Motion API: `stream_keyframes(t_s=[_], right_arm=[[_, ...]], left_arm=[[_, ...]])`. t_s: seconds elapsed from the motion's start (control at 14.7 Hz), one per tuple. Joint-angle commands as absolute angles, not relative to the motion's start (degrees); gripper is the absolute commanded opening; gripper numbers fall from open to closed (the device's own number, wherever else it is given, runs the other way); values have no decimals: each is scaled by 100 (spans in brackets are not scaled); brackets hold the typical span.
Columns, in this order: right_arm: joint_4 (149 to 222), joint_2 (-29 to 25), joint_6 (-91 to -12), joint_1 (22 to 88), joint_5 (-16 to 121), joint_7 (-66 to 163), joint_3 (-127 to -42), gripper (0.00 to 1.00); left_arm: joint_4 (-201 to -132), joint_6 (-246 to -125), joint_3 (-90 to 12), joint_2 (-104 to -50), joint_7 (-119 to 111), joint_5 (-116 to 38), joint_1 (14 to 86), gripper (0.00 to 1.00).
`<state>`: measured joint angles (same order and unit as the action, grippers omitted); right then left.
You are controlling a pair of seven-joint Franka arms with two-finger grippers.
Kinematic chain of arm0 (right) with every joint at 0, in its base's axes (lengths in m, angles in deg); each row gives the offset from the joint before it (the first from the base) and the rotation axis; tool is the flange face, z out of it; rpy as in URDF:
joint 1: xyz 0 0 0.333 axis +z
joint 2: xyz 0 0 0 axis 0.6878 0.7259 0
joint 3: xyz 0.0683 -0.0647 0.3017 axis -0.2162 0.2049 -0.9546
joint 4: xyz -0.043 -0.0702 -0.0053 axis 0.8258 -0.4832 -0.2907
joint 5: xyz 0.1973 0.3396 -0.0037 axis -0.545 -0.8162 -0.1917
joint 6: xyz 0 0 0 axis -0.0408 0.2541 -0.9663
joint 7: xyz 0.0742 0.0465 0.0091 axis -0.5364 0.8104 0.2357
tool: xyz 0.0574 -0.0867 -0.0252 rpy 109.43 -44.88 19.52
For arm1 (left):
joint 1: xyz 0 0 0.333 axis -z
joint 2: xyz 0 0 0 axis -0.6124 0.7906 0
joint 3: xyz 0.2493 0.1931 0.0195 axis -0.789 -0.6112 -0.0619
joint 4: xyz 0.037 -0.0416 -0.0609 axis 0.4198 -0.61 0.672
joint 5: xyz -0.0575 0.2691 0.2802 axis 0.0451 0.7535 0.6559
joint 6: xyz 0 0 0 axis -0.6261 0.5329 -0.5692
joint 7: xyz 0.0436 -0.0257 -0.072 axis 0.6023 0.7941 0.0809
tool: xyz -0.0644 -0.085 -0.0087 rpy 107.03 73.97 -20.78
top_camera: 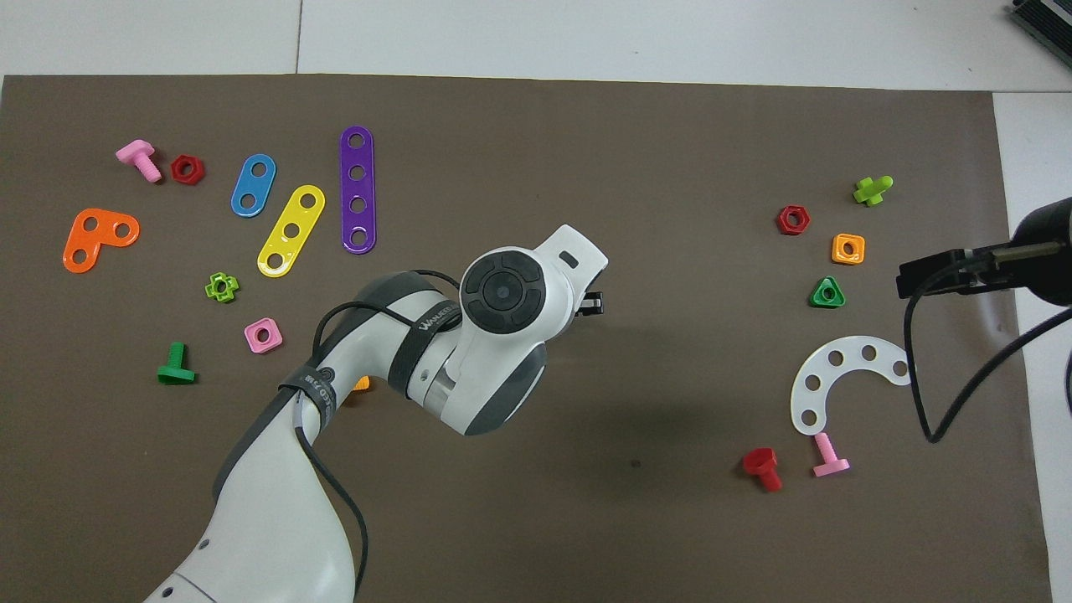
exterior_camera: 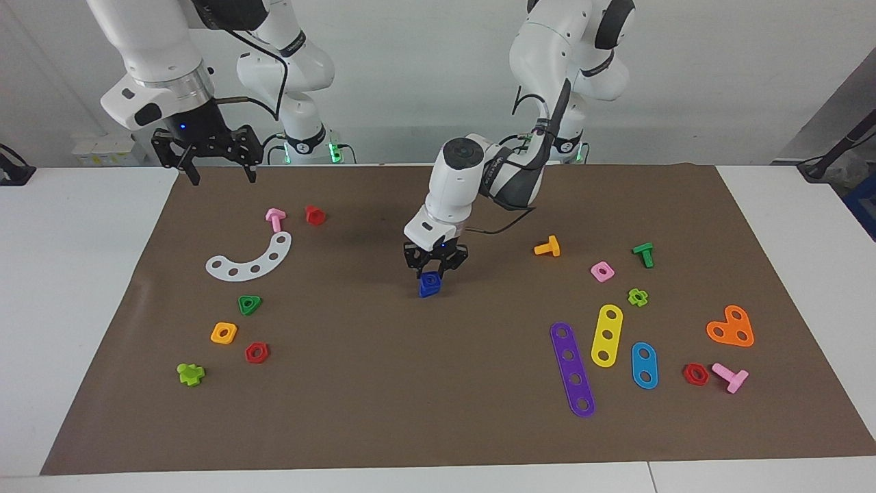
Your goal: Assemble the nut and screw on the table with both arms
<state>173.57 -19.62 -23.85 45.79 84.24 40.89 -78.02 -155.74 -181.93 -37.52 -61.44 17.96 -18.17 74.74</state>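
Note:
The dark-blue square nut (exterior_camera: 430, 279) sits on top of the dark-blue screw (exterior_camera: 428, 292). Together they stand as one piece on the brown mat (exterior_camera: 438, 383) at the middle of the table. My left gripper (exterior_camera: 432, 271) points down right at the top of the nut. In the overhead view the left arm's wrist (top_camera: 502, 293) hides both blue pieces. My right gripper (exterior_camera: 219, 174) is open and empty. It hangs in the air over the mat's edge at the right arm's end, near the robots.
Toward the right arm's end lie a white curved strip (exterior_camera: 250, 259), a pink bolt (exterior_camera: 275, 218), a red bolt (exterior_camera: 315, 215), a green triangular nut (exterior_camera: 250, 305) and an orange square nut (exterior_camera: 224, 333). Toward the left arm's end lie an orange bolt (exterior_camera: 547, 246), a pink nut (exterior_camera: 601, 271) and coloured strips (exterior_camera: 572, 368).

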Motion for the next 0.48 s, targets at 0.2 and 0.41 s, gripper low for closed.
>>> stream_keyframes(t_s=[0.2, 0.41], right_arm=[[17364, -1953, -2280, 4583, 8276, 4195, -7745, 100], [17399, -1979, -2280, 4583, 8276, 4142, -7745, 100]], left_arm=[[-15413, -18148, -3793, -5973, 1833, -1888, 7503, 12], [-15553, -18139, -3802, -5991, 1833, -1888, 7564, 12]])
